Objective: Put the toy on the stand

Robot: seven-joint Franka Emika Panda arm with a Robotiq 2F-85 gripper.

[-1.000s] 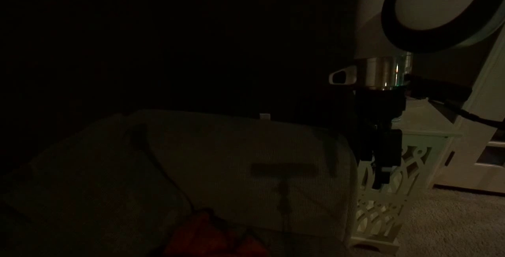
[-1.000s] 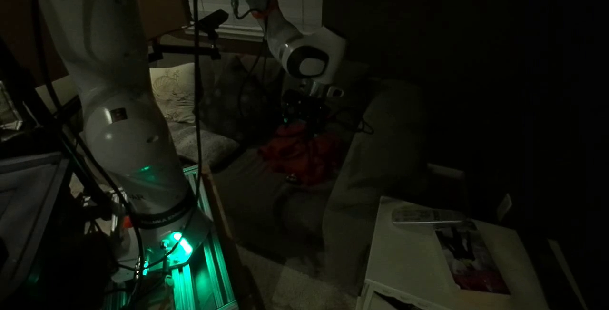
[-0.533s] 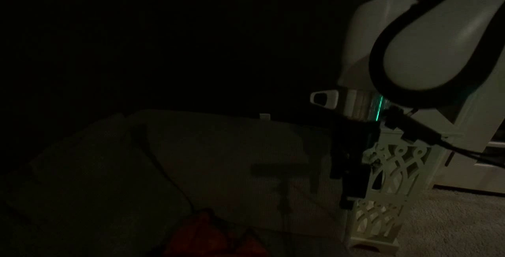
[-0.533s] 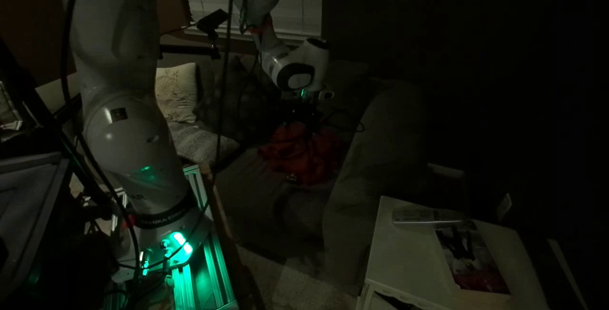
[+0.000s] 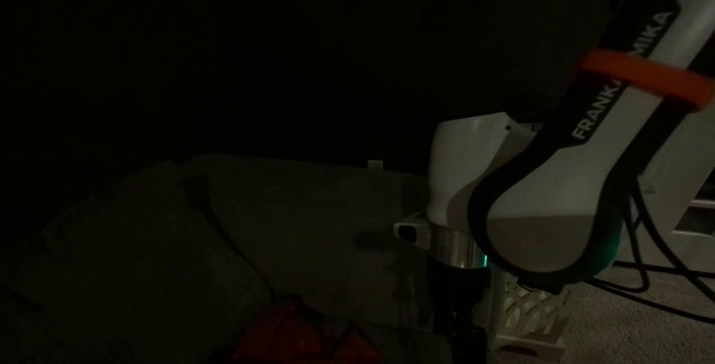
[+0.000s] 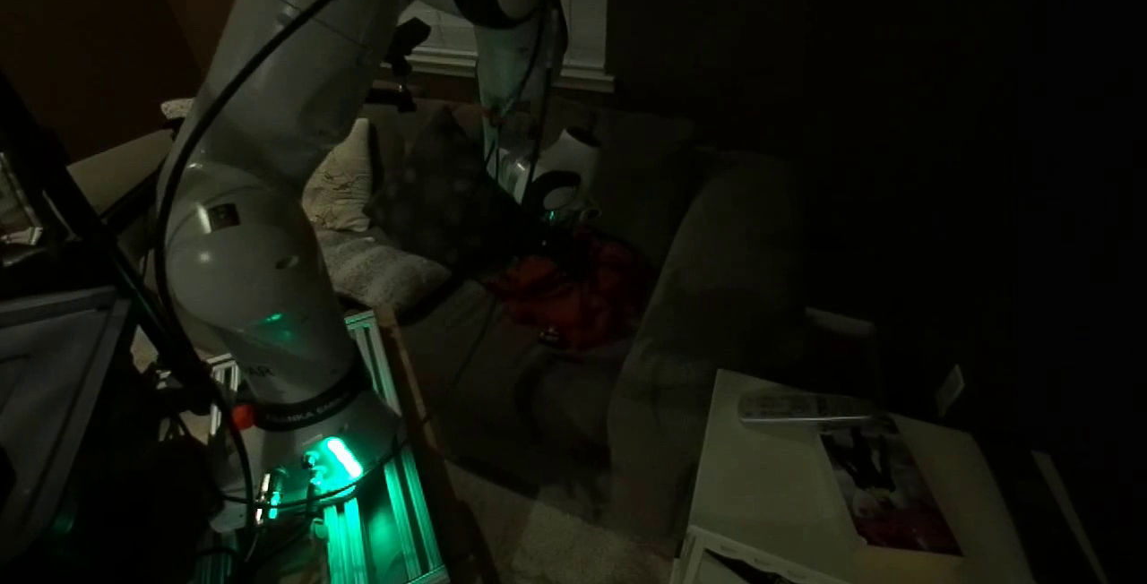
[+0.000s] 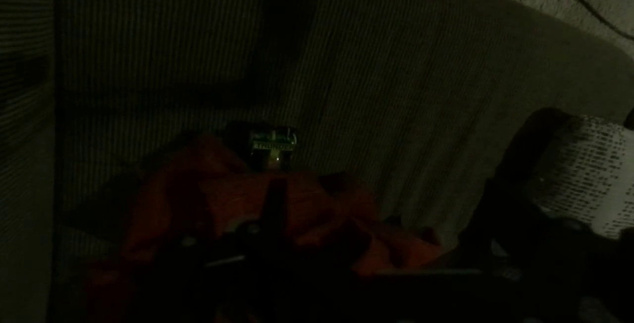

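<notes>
A small shiny thing with green parts and lettering, seemingly the toy [image 7: 273, 147], lies on the sofa at the edge of a red-orange cloth [image 7: 307, 189]. It is a small bright spot in an exterior view [image 6: 549, 336]. My gripper [image 7: 386, 183] is over the cloth with its dark fingers wide apart and nothing seen between them; the toy is ahead of the left finger in the wrist view. In the exterior views the gripper [image 6: 564, 248] is dark and partly cut off. The white stand [image 6: 762, 485] is beyond the sofa arm; its lattice side [image 5: 530, 311] is partly hidden by my arm.
A remote [image 6: 802, 407] and a book or magazine [image 6: 887, 485] lie on the stand. The sofa arm [image 6: 726, 288] rises between the cloth and the stand. Pillows [image 6: 336, 176] lie along the sofa. Cables hang by my arm. The room is very dark.
My arm has come down a long way, toward the cloth on the sofa, moving left in an exterior view. The cloth, toy and stand have not visibly moved.
</notes>
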